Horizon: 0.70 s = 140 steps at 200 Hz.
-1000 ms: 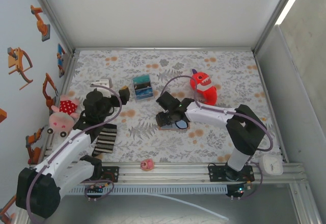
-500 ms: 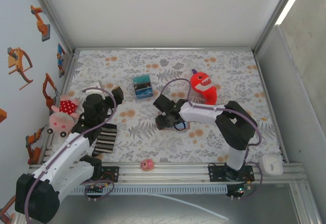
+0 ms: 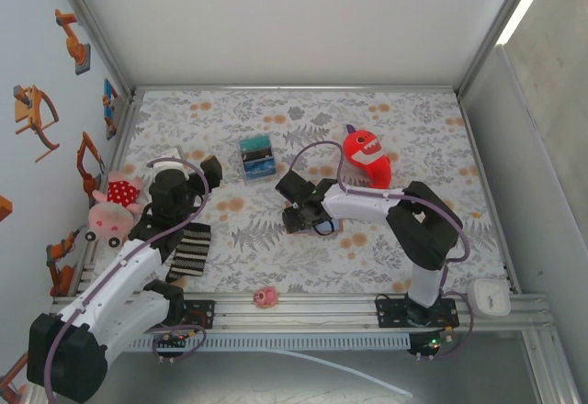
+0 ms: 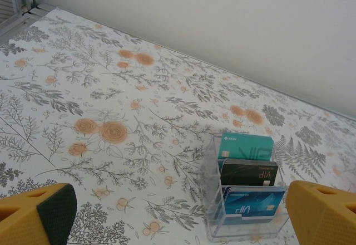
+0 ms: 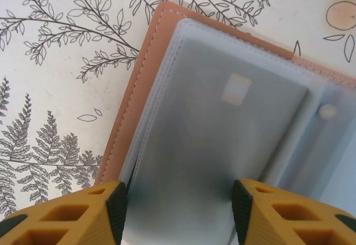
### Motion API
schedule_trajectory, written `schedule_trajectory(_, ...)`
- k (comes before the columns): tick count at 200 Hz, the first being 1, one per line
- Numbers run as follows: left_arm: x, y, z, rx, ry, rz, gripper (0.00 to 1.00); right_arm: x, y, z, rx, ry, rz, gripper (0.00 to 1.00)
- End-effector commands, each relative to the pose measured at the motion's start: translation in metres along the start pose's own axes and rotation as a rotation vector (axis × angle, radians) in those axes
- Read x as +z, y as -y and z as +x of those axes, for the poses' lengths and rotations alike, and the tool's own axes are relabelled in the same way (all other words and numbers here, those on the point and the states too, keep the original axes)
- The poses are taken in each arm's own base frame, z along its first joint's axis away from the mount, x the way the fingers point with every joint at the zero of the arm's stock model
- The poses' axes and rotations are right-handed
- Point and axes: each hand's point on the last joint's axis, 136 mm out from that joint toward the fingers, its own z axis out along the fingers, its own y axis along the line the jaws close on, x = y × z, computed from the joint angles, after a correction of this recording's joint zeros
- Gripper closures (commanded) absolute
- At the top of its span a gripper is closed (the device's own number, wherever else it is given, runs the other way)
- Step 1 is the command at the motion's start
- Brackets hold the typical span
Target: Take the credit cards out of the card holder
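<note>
The tan-brown card holder lies open on the floral cloth. Its cloudy plastic sleeve faces up, and a card's chip shows through it. My right gripper is open right above it, one pad on each side of the sleeve. From the top view the right gripper covers most of the card holder. My left gripper is open and holds nothing, high over the cloth, facing a clear stand of cards. In the top view the left gripper is left of that stand.
A red plush monster sits just behind the right arm. A pig plush and a striped cloth lie by the left arm. A small pink toy rests on the front rail and a white object at the right.
The right gripper has come down a little and settled over the card holder, hiding more of it. The left gripper has drawn slightly back to the left.
</note>
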Motion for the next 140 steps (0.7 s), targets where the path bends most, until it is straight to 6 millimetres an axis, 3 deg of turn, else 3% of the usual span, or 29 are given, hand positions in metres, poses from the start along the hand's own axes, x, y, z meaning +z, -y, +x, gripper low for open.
schedule_trajectory(1, -0.003, 0.006, -0.006, -0.015, 0.011, 0.026, 0.03, 0.006, 0.004, 0.007, 0.004, -0.028, 0.030, 0.52)
schedule_trajectory(36, -0.003, 0.010, -0.008, -0.010, 0.009, 0.041, 0.03, 0.006, 0.005, 0.007, 0.003, -0.030, 0.032, 0.57)
schedule_trajectory(66, -0.004, 0.014, -0.010, 0.002, 0.010, 0.060, 0.03, 0.004, 0.003, 0.007, 0.001, -0.032, 0.022, 0.69)
schedule_trajectory(105, -0.008, 0.020, -0.012, 0.031, 0.031, 0.073, 0.03, -0.002, -0.019, 0.003, -0.044, -0.018, -0.098, 0.80)
schedule_trajectory(140, -0.012, 0.024, -0.014, 0.044, 0.048, 0.073, 0.03, -0.011, -0.032, 0.001, -0.077, 0.002, -0.153, 0.83)
